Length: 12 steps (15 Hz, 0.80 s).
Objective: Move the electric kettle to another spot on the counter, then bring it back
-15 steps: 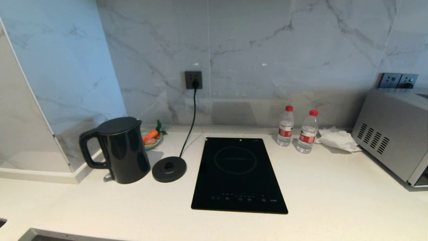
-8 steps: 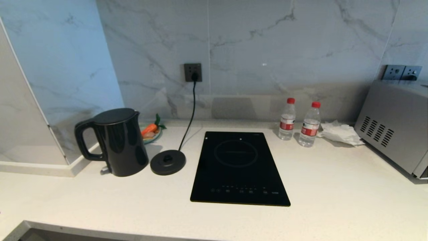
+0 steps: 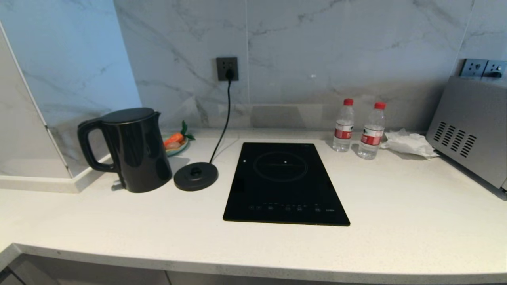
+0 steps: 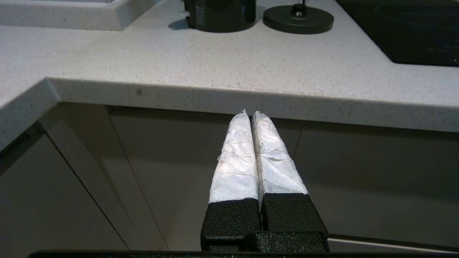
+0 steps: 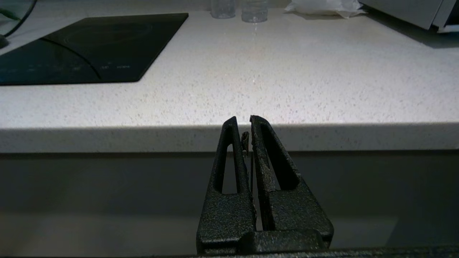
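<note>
- The counter (image 3: 119, 233) is a wide off-white speckled stone slab with a rounded front lip; it looks smooth, so a kettle set down at a tilt could slide rather than stick.
- A grey metal appliance (image 3: 471, 130) with vent slots stands on the far right, well apart from the kettle.
- The black glass cooktop (image 3: 285, 182) is flush and glossy; dragging the kettle across it could scratch it or press the touch controls along its near edge.
- The electric kettle (image 3: 136, 150) is a tall, glossy black jug with a flat lid and a big loop handle. It stands upright on the counter at the left, off its base, handle turned towards the left wall. Slick walls give poor purchase; the handle looks the safer hold, though a one-sided grip may let the body swing.
- The base disc (image 3: 196, 176) is flat, round and matt black, just beside the kettle, its cord (image 3: 225, 114) running up to the wall socket. A sweeping arm could snag the cord and pull the disc.
- Two clear bottles (image 3: 358, 128) with red caps would probably tip if knocked.
- A small plate with a carrot (image 3: 176, 141) sits behind the kettle, at risk on a backward nudge.
- The left gripper (image 4: 250, 114), pads wrapped in white tape, and the bare black right gripper (image 5: 242, 122) hang in front of the counter, higher than its top, fingers together and empty; lowered closed, either could strike the lip.
</note>
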Motion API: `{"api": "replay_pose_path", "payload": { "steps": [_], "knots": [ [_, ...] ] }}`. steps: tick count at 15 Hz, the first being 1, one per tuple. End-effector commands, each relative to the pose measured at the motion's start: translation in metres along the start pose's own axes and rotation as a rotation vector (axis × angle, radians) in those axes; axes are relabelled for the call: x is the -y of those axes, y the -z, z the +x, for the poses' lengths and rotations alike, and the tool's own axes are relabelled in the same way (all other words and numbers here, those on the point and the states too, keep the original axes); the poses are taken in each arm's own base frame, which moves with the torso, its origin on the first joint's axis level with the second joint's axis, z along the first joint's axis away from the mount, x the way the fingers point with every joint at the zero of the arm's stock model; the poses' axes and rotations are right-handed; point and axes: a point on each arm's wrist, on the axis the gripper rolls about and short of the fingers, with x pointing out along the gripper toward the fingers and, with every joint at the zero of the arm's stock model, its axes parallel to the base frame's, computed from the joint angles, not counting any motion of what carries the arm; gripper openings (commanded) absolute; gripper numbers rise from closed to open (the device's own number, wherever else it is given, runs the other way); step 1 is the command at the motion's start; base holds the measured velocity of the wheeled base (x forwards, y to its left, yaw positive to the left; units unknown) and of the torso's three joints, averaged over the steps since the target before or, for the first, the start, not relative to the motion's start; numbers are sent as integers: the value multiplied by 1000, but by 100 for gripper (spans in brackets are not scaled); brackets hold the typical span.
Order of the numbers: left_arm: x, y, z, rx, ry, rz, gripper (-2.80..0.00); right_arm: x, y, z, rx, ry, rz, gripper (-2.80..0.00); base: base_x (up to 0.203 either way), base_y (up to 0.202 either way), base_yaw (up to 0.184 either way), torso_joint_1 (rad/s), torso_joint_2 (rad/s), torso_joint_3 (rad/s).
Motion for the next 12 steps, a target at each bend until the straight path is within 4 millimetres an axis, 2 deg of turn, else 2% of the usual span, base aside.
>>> {"api": "replay_pose_path", "payload": {
  "steps": [1,7,12],
  "knots": [
    [0,0,0,-3,0,-1,-280,0,0,0,-1,0,0,-280,0,0,0,-159,535,371],
    [0,0,0,-3,-2,-1,-280,0,0,0,0,1,0,-280,0,0,0,-130,513,377],
    [0,0,0,-3,0,-1,-280,0,0,0,0,1,0,-280,0,0,0,-66,470,393]
  ]
}}
